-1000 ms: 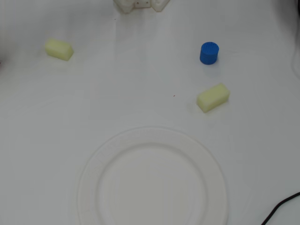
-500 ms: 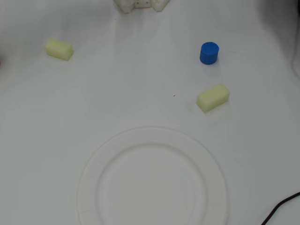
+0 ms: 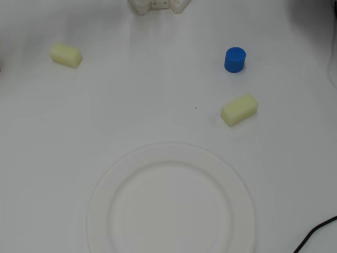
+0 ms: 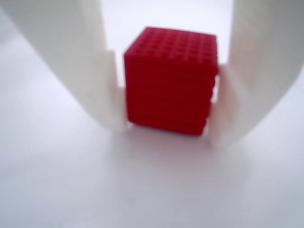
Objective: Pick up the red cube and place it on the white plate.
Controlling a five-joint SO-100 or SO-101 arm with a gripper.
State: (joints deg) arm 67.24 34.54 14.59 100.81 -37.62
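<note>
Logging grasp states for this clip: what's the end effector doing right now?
End effector: closed on the red cube, fingers pressing both sides in the wrist view; outside the overhead view.

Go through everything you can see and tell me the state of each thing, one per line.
Red cube: between the gripper fingers, both touching its sides.
Gripper: shut on the red cube.
White plate: empty, flat on the table.
Blue cylinder: upright.
Left yellow block: lying flat.
Right yellow block: lying flat, angled.
</note>
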